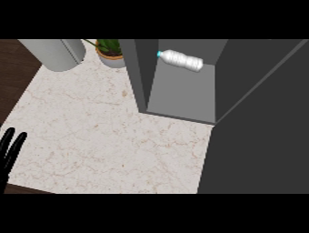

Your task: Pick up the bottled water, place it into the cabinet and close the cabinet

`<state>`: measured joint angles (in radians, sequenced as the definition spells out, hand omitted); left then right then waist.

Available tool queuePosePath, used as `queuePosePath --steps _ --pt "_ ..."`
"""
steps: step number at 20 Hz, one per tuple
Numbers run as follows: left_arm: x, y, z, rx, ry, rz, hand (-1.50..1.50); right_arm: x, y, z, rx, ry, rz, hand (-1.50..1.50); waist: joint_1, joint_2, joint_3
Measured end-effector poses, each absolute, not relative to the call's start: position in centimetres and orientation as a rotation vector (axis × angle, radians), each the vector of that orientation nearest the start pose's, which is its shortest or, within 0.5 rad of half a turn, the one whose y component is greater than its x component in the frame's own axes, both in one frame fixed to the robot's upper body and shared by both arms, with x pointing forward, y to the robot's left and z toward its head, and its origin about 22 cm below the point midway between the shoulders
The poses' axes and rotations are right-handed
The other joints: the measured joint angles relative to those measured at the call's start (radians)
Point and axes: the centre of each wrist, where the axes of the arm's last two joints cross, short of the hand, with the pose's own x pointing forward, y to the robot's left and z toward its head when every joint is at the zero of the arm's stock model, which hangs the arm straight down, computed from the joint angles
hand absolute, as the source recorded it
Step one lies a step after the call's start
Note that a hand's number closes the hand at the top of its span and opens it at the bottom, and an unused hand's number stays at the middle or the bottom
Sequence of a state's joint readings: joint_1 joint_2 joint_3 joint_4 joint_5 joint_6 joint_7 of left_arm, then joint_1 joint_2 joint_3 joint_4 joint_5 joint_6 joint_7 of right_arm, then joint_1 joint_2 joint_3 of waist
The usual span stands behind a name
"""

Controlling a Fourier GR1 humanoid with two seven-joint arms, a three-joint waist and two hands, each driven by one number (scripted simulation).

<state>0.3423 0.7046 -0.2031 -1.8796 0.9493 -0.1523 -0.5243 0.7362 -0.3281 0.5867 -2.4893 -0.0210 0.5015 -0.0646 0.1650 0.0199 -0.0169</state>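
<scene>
The bottled water [182, 60], clear with a blue cap, lies on its side inside the grey cabinet [184, 91], near its back. The cabinet door [271, 123], a large dark grey panel, fills the right side of the head view and stands partly swung over the opening. My left hand [2, 152] rests at the lower left edge, fingers straight and pointing up, away from the cabinet. My right hand is not visible; the door covers that side.
A grey cylindrical canister [55, 53] stands at the counter's back left. A potted plant [110, 52] sits beside the cabinet's left wall. The marble counter [103, 136] ends at a dark wooden floor on the left.
</scene>
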Motion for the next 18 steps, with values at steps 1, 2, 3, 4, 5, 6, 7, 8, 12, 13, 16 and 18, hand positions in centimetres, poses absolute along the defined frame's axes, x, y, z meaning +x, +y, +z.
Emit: queuePosePath --steps 1,2,3,4,5,6,7,8,12,13,16,18 --pt "15.7 32.3 5.2 -0.527 -1.855 0.142 -1.50 6.0 -19.5 11.9 0.757 -1.676 0.630 1.50 0.008 0.002 -0.001" --pt "15.8 32.5 5.3 -0.528 -1.858 0.136 -1.50 6.1 -19.5 12.0 0.757 -1.678 0.645 1.50 0.014 0.003 -0.001" --pt "15.9 32.7 5.5 -0.533 -1.858 0.128 -1.50 6.3 -19.5 12.0 0.757 -1.681 0.656 1.50 0.023 0.005 -0.002" --pt "16.0 32.7 5.6 -0.537 -1.860 0.122 -1.50 6.5 -19.5 12.1 0.756 -1.684 0.672 1.50 0.028 0.006 -0.002" --pt "16.0 32.8 5.8 -0.540 -1.861 0.117 -1.50 6.6 -19.5 12.2 0.756 -1.685 0.684 1.50 0.033 0.007 -0.002" --pt "16.1 32.9 5.9 -0.543 -1.860 0.110 -1.50 6.8 -19.5 12.3 0.756 -1.688 0.707 1.50 0.040 0.007 -0.003" --pt "16.1 33.0 5.9 -0.547 -1.858 0.104 -1.50 7.1 -19.5 12.4 0.756 -1.693 0.732 -1.50 0.048 0.008 -0.004" --pt "16.2 33.1 6.0 -0.550 -1.856 0.098 -1.50 7.3 -19.6 12.5 0.753 -1.698 0.762 -1.50 0.055 0.009 -0.005" --pt "16.4 33.2 6.2 -0.562 -1.853 0.081 -1.50 8.4 -19.7 13.1 0.749 -1.712 0.884 1.50 0.082 0.008 -0.009" --pt "16.4 33.3 6.3 -0.563 -1.852 0.080 -1.50 8.6 -19.6 13.2 0.748 -1.715 0.904 1.50 0.085 0.008 -0.009" --pt "16.4 33.6 6.3 -0.560 -1.845 0.072 -1.50 9.1 -19.4 13.5 0.745 -1.718 0.953 1.50 0.087 0.007 -0.010" --pt "16.5 33.8 6.4 -0.563 -1.847 0.064 -1.50 9.4 -19.2 13.8 0.745 -1.717 0.991 1.50 0.089 0.007 -0.011"
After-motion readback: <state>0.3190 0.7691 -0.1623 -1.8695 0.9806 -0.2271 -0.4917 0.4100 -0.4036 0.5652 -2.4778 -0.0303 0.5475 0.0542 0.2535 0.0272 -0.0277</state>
